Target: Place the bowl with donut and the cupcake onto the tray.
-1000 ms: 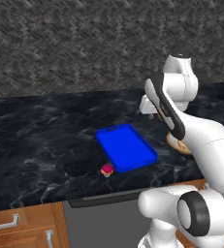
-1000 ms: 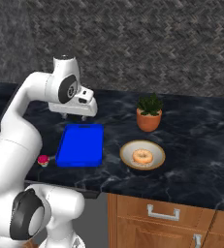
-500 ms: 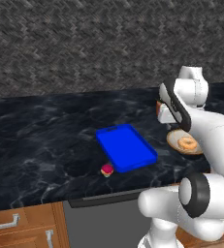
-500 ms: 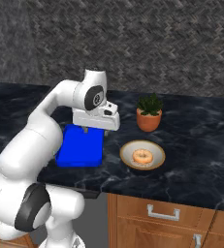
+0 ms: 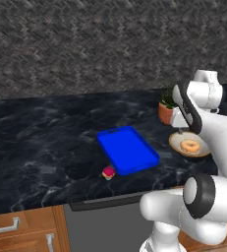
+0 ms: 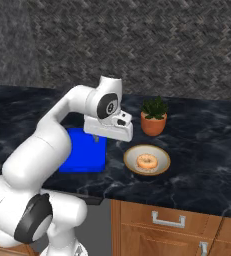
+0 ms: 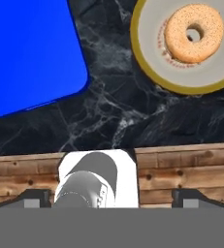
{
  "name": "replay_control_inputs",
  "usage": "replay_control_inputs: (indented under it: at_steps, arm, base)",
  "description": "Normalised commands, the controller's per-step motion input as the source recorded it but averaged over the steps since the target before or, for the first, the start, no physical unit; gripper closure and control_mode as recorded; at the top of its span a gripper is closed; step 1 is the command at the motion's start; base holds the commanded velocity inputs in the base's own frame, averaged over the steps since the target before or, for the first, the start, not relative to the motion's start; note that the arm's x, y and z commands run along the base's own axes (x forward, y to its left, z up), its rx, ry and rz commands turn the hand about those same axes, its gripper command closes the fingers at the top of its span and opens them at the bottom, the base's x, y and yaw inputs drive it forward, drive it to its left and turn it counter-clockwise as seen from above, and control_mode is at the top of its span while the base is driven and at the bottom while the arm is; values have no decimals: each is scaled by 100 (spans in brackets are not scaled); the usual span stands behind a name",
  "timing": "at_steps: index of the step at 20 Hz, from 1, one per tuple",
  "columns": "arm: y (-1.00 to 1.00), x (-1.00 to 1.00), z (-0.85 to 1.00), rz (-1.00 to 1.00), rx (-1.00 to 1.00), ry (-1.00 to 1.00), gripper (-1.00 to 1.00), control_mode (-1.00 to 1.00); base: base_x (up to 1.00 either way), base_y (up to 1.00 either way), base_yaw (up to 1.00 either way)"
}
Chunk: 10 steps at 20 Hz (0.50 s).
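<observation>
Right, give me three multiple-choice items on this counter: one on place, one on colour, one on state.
1. Where does the small orange-tan glazed donut lie?
A. in the shallow round tan bowl
B. on the flat bright blue rectangular tray
C. in the terracotta plant pot

2. What colour is the tiny cupcake's top?
A. white
B. pink-magenta
C. blue

3. How is the tray loaded?
A. bowl on it
B. cupcake on it
C. nothing on it

Key: 1 A, the ring sits inside the bowl; 2 B, pink shows beside the tray's corner; 3 C, its blue surface is bare.

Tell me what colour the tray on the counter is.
Bright blue: the tray shows best in the left base view.
</observation>
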Motion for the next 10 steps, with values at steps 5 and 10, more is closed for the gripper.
replay_control_inputs:
  at_steps: [5,10]
  arm:
    - [-45,-3,0,-12,1,-3,-100,-100]
    - [-79,0,-4,-23,4,0,-100,-100]
  base:
    - [0,0,0]
    - [0,0,0]
